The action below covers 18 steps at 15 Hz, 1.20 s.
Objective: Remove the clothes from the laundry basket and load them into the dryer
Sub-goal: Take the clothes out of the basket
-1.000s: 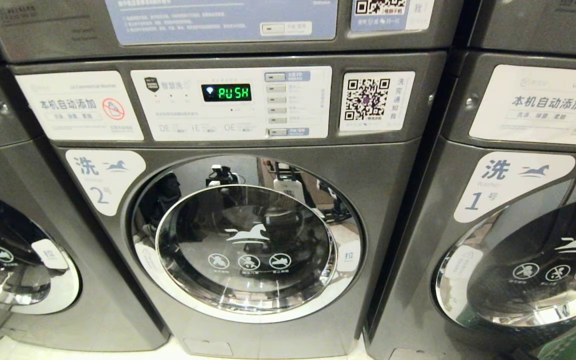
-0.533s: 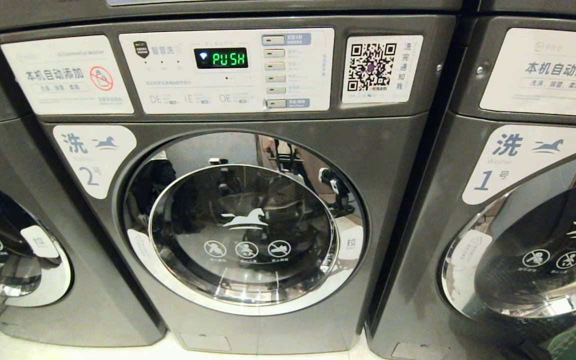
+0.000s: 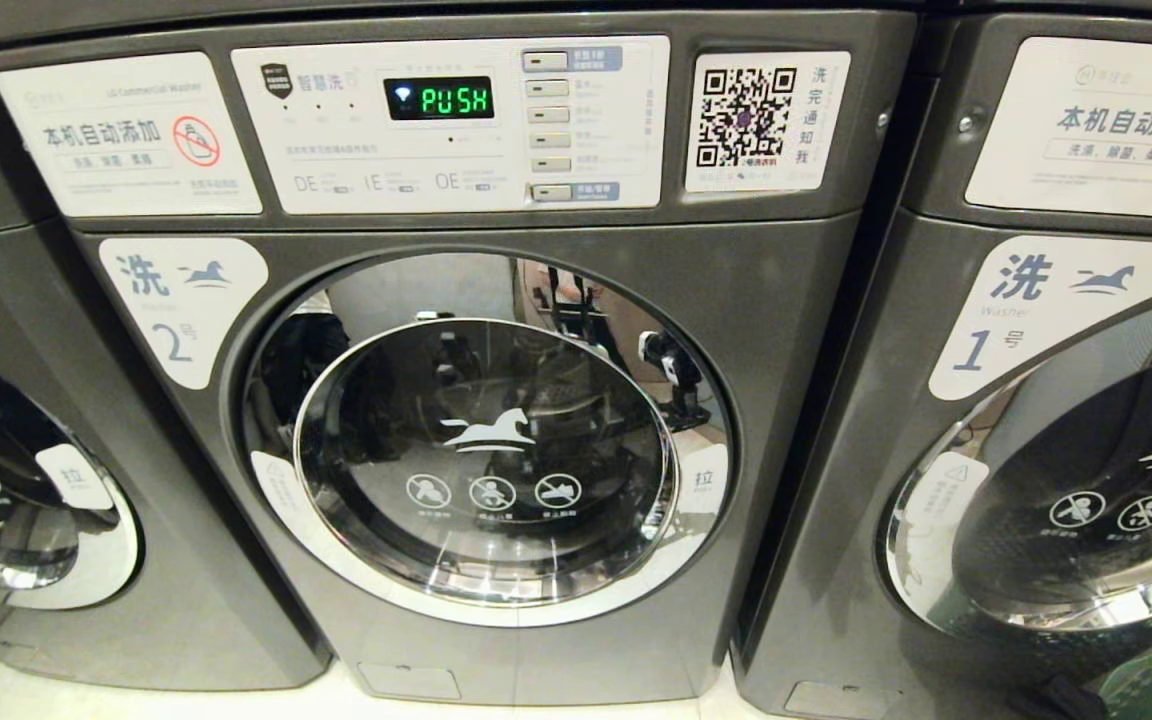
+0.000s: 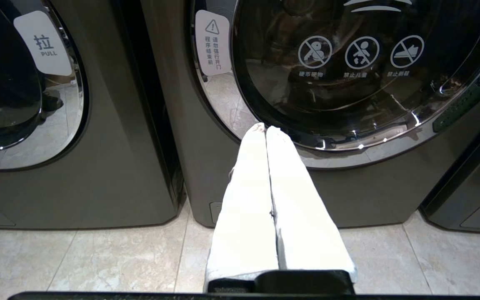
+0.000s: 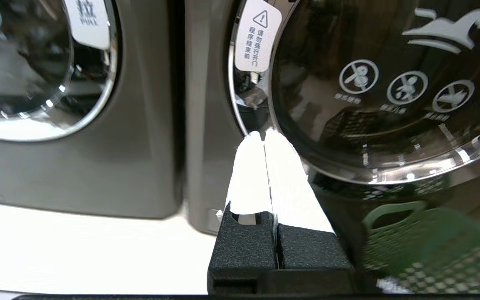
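**The neighbours on either side of the middle machine**

So there's a dark grey front-loading machine on the left (image 3: 186, 560), right up against the middle one. It has a round chrome-ringed glass door (image 3: 36, 590) and a white rounded "PULL" sticker (image 4: 42, 41) on the door's edge.

On the other side sits a second dark grey front-loader (image 3: 836, 500), also close by. It carries a white label with a blue "1" and a horse logo (image 3: 1046, 310), a big white notice panel (image 3: 1096, 130) above that, and a small white warning-triangle sticker (image 5: 258, 35) on its door ring.

Both stand on a pale marbled tile floor (image 4: 98, 258).
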{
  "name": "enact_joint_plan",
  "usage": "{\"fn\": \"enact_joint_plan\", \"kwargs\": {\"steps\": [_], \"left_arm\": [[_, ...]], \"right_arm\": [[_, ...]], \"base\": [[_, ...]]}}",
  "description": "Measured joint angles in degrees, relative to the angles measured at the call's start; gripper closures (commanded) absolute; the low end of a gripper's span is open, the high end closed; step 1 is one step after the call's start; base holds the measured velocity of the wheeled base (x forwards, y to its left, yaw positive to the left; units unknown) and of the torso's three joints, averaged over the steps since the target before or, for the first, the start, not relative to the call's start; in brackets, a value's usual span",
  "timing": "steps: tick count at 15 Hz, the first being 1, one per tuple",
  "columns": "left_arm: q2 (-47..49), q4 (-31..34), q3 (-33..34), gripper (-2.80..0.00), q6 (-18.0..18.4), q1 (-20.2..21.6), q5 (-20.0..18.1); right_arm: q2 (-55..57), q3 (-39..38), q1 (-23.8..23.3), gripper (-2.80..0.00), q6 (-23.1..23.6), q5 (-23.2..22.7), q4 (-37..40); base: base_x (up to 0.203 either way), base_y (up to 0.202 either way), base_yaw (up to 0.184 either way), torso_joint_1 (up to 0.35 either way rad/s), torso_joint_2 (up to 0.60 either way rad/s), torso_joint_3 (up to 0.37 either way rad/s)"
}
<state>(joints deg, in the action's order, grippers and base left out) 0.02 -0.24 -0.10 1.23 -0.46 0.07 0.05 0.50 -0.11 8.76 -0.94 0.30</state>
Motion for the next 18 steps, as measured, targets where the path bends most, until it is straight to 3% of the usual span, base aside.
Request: {"fn": "enact_joint_plan", "kwargs": {"steps": [3,7,9,13,18], "left_arm": [[0.00,0.00,0.00,0.00,-0.01,-0.02,0.00],[0.00,0.00,0.00,0.00,-0.02,-0.02,0.00],[0.00,0.00,0.00,0.00,-0.02,0.00,0.00],[0.00,0.00,0.00,0.00,-0.01,0.02,0.00],[0.00,0.24,-0.01,0.00,1.38,-0.02,-0.60]], "right_arm": [[2.85,8.51,-0.15,0.00,-0.68,4.18,5.01],[17.04,18.65,-0.16,0.00,-14.05,14.56,15.49],[23.49,21.96,-0.21,0.00,-18.24,17.51,17.35],[35.32,23.94,-2.70,0.00,-26.28,23.79,18.24],[40.29,20.92,-6.79,0.00,-29.00,24.90,20.91]], "base": [[0.000,0.000,0.000,0.000,0.00,0.000],[0.000,0.000,0.000,0.000,0.00,0.000],[0.000,0.000,0.000,0.000,0.00,0.000],[0.000,0.000,0.000,0.000,0.00,0.000],[0.000,0.000,0.000,0.000,0.00,0.000]]}}
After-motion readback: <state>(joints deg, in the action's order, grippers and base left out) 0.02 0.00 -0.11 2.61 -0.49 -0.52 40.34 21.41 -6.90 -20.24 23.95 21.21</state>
